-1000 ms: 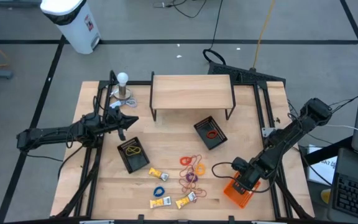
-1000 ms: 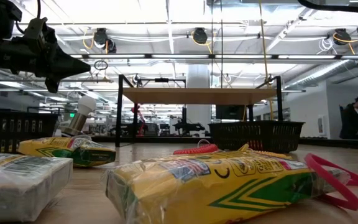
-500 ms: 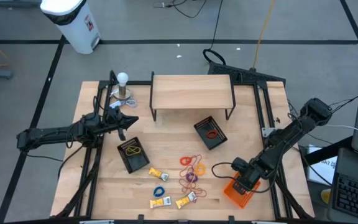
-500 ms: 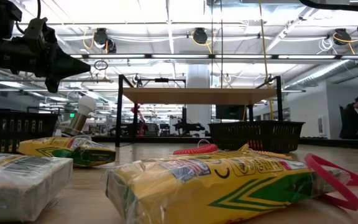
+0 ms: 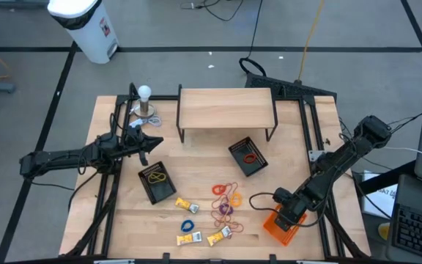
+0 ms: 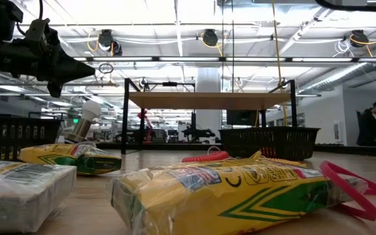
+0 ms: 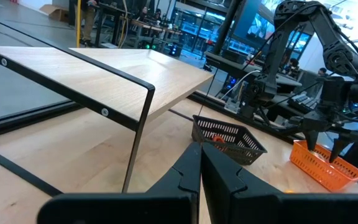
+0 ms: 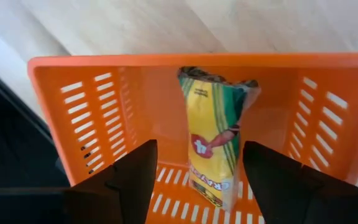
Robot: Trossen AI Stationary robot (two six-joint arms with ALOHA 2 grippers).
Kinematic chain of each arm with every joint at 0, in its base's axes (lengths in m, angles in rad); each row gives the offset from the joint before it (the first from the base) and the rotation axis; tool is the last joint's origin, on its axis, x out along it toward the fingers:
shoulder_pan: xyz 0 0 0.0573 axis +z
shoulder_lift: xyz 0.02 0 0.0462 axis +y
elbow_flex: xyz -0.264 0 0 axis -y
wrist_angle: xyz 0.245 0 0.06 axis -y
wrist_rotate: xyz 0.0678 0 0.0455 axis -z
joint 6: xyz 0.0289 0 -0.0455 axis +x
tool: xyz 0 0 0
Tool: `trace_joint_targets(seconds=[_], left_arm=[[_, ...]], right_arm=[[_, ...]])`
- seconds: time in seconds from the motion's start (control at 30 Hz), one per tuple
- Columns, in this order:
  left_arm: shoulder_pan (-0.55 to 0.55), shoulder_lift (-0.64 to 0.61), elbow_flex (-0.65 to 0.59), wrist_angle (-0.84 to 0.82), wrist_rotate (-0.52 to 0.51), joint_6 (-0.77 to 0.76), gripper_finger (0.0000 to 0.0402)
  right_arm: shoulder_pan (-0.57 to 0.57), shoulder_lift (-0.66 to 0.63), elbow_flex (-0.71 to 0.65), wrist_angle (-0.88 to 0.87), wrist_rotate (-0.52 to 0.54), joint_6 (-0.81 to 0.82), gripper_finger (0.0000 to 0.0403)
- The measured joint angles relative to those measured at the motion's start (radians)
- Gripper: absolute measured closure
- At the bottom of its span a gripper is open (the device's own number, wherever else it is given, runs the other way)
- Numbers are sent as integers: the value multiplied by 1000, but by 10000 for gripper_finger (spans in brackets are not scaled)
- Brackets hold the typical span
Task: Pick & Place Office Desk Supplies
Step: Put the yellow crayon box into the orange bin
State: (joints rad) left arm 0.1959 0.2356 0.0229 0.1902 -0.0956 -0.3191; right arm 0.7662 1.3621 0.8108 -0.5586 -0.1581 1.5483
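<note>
1. Orange plastic fills the right wrist view: the orange tray (image 8: 92, 118) holds one yellow-and-green packet (image 8: 215, 140) lying along its slotted floor, and the right gripper (image 8: 194, 177) hangs just above it with its fingers (image 8: 129, 177) spread wide, touching nothing.
2. In the high view that tray (image 5: 280, 227) sits at the lower right of the tabletop (image 5: 299, 158).
3. Lower centre of the same view, three more packets lie loose: one (image 5: 185, 204) just below the left black mesh tray (image 5: 156, 182), two (image 5: 190, 237) (image 5: 219, 236) nearer the bottom edge.
4. Between them a blue band (image 5: 188, 225) lies flat; red, orange and purple bands (image 5: 226, 199) tangle just right of it.
5. Farther up, the right mesh tray (image 5: 247, 156) contains a red band (image 5: 250, 157).
6. Left of centre, the left gripper (image 5: 154, 141) hovers with its fingers pressed together, holding nothing, near the wooden shelf (image 5: 226, 108).
</note>
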Motion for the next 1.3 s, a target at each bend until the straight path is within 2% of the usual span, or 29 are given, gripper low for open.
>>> trace_joint_targets(seconds=[0.13, 0.4, 0.83, 0.93, 1.03, 1.13, 1.23, 1.3], left_arm=[[0, 0, 0, 0, 0, 0, 392], [0, 0, 0, 0, 8, 0, 392], [-9, 0, 0, -6, 46, -16, 392], [-17, 0, 0, -6, 46, -17, 392], [-23, 0, 0, -6, 46, -17, 392], [-26, 0, 0, -6, 45, -17, 392], [-26, 0, 0, -6, 45, -17, 392], [-26, 0, 0, -6, 44, -17, 392]], right_arm=[[-2, 0, 0, 78, 0, -69, 165], [-11, -9, 0, 72, -14, -34, 154], [-14, -64, 0, 112, -29, -1, 159], [-14, -74, 1, 176, -9, -33, 166], [-16, -78, 1, 186, -4, 1, 176], [-37, -86, 1, 180, -110, 23, 189], [-39, -112, 1, 179, -152, 39, 219], [-38, -123, 1, 171, -123, 28, 252]])
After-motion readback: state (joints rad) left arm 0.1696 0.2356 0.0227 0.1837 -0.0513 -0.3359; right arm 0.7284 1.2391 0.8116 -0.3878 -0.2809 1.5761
